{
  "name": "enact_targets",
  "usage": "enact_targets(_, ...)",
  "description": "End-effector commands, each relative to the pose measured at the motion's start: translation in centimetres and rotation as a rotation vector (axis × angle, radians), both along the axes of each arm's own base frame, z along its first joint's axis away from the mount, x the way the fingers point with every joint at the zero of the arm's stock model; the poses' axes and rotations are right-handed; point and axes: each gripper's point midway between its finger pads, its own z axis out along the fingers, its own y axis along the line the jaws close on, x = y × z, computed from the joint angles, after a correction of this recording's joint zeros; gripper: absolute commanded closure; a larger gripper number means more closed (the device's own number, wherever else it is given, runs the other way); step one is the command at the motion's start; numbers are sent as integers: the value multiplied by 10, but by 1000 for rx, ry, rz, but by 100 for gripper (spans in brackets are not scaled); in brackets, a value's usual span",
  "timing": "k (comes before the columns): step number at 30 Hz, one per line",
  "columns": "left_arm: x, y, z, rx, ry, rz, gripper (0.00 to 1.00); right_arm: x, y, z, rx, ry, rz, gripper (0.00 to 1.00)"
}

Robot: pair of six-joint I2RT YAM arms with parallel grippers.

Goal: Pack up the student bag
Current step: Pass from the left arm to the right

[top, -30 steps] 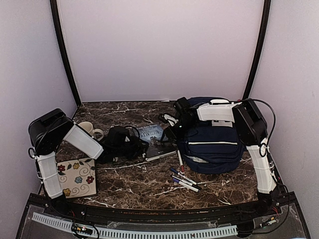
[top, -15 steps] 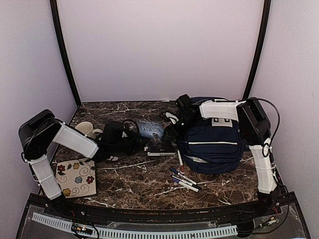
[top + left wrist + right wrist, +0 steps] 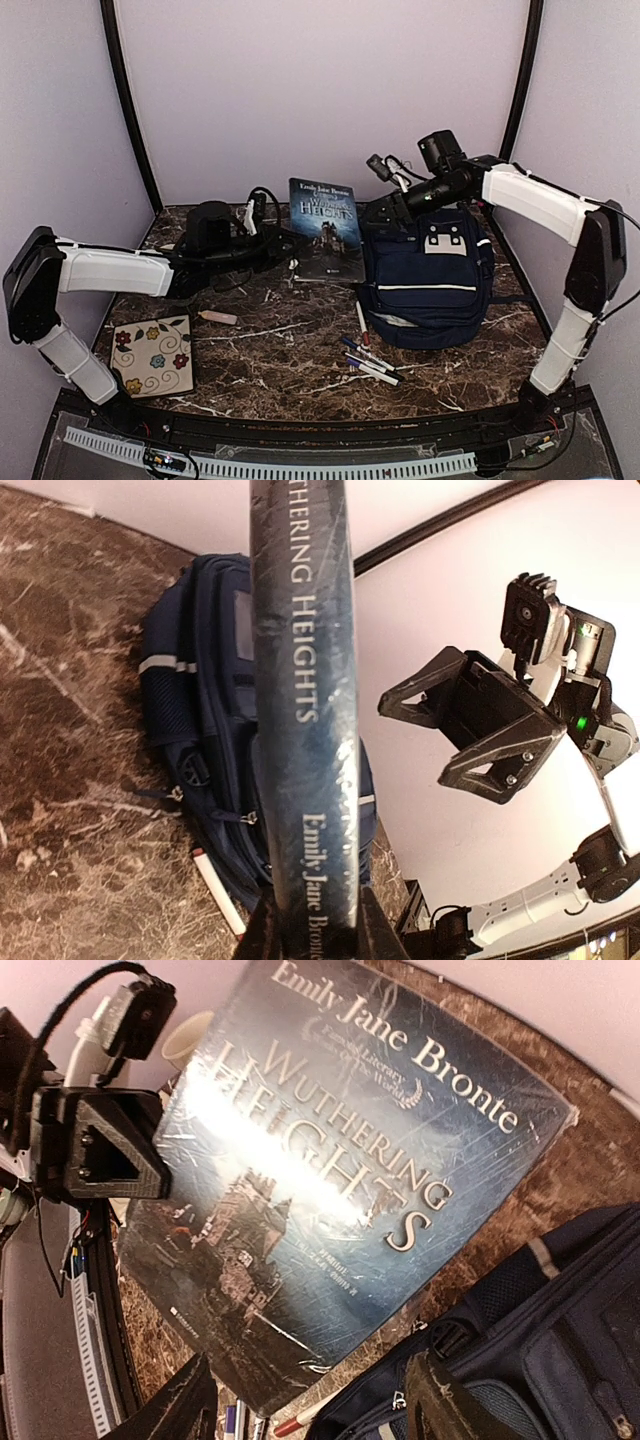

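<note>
The left pincer (image 3: 315,925) clamps the upright book (image 3: 325,215), its fingertips showing at the bottom edge of its wrist view. That view plainly shows the right pincer (image 3: 425,740) gaping, empty, by the bag (image 3: 430,285) at right.

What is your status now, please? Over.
Left end effector shut on book, held upright. Right end effector open, close to book. Bag standing on table, book not inside. Pens lying in front of bag.
</note>
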Motion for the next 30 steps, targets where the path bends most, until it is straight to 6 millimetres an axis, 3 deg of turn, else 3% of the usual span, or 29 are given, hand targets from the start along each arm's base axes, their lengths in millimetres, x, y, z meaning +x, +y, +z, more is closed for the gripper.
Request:
enact_targets(1,-14,-4,124,-131,-388,-104,100,-14,-13,44,80,-176,5,34)
enact_targets(4,-20,-6,143,-168,-450,-150,100,-21,-27,56,104,-216,-24,30)
enact_targets(8,-33,-11,167,-244,-523,-227,100,-27,-36,55,164,-134,-34,24)
enact_targets(13,-44,-17,182,-311,-568,-302,100,-38,-46,68,288,-39,11,22)
enact_targets(21,-44,-22,189,-394,-581,-332,100,-69,-38,73,474,94,135,25)
enact_targets(26,-39,-25,190,-421,-578,-334,100,-89,-27,66,505,194,211,27)
enact_targets(30,-35,-28,187,-425,-568,-329,100,-98,-17,60,501,217,238,34)
